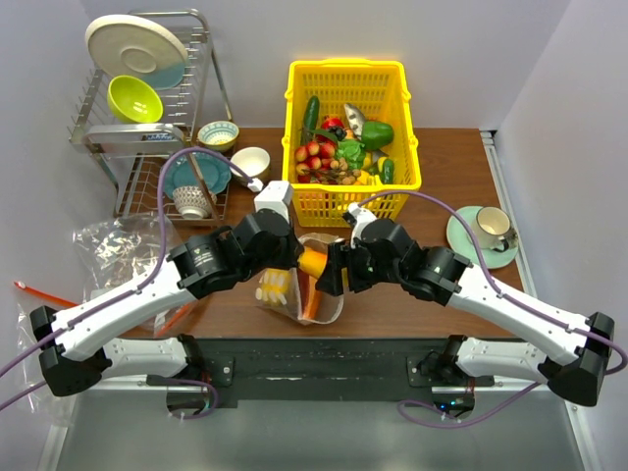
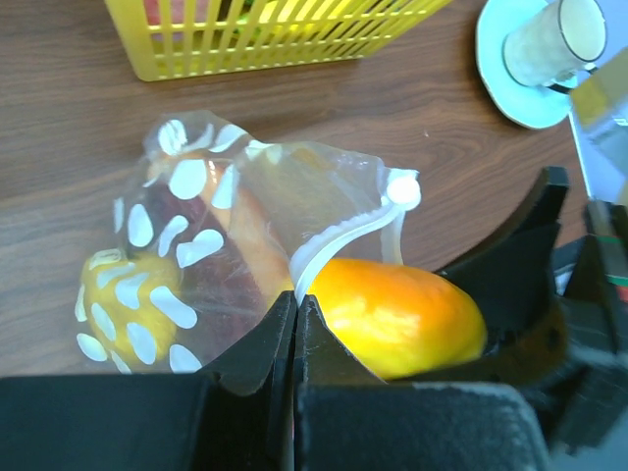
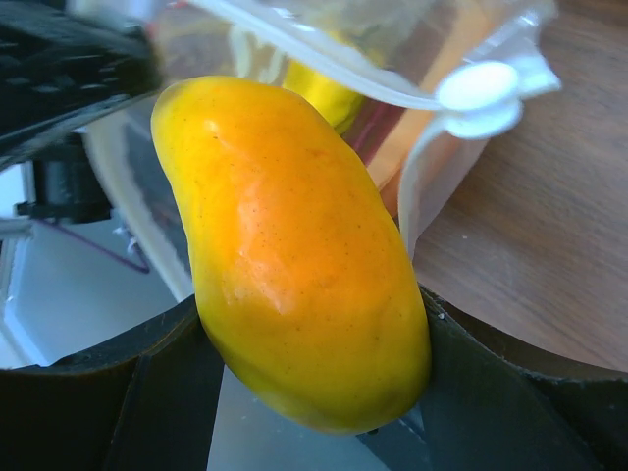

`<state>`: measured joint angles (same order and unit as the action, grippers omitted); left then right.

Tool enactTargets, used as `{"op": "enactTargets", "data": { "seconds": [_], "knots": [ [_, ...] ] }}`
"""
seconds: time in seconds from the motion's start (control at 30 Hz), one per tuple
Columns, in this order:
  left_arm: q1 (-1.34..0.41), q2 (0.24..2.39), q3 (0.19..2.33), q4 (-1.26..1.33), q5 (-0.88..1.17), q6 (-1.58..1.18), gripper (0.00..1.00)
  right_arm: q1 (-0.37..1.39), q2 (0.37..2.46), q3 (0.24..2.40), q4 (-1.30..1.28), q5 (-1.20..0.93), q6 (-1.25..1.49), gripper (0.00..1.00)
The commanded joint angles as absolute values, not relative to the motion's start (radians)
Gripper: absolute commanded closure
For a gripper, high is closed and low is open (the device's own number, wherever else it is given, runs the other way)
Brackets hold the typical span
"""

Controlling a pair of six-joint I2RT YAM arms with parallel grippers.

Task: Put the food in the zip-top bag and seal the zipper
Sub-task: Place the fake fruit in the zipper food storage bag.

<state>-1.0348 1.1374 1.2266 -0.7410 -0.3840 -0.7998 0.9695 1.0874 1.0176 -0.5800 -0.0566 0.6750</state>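
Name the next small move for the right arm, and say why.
Probably ease the orange toy mango forward through the mouth of the clear dotted plastic bag, then let go. The right jaws grip it just outside the opening, while the left jaws pinch the bag at its whitish zipper strip.

Your wooden tabletop (image 1: 451, 167) carries a yellow basket (image 1: 343, 203) at the middle of its far edge, a dish rack (image 1: 137, 130) at the far left corner, a green saucer (image 1: 461, 237) by the right edge, and the dotted zip-top bag (image 1: 329, 299) toward the near edge.
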Motion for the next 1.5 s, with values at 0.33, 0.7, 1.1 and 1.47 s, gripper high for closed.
{"op": "enactTargets", "data": {
  "seconds": [0.33,0.7,1.1,1.47],
  "knots": [
    [-1.037,1.195,1.189,-0.522,-0.221,-0.933,1.0,0.971,1.068,1.014,-0.486,0.153,0.859,0.43],
    [-1.037,1.172,1.192,-0.508,-0.248,-1.02,1.0,0.969,1.078,0.939,-0.38,0.206,0.864,0.43],
    [-1.037,1.167,1.195,-0.548,-0.327,-1.066,1.0,0.971,1.002,0.908,-0.455,0.282,0.741,0.36],
    [-1.035,1.045,1.078,-0.514,-0.406,-1.037,1.0,0.971,1.095,1.121,-0.738,0.282,0.672,0.4]
  ]
}}
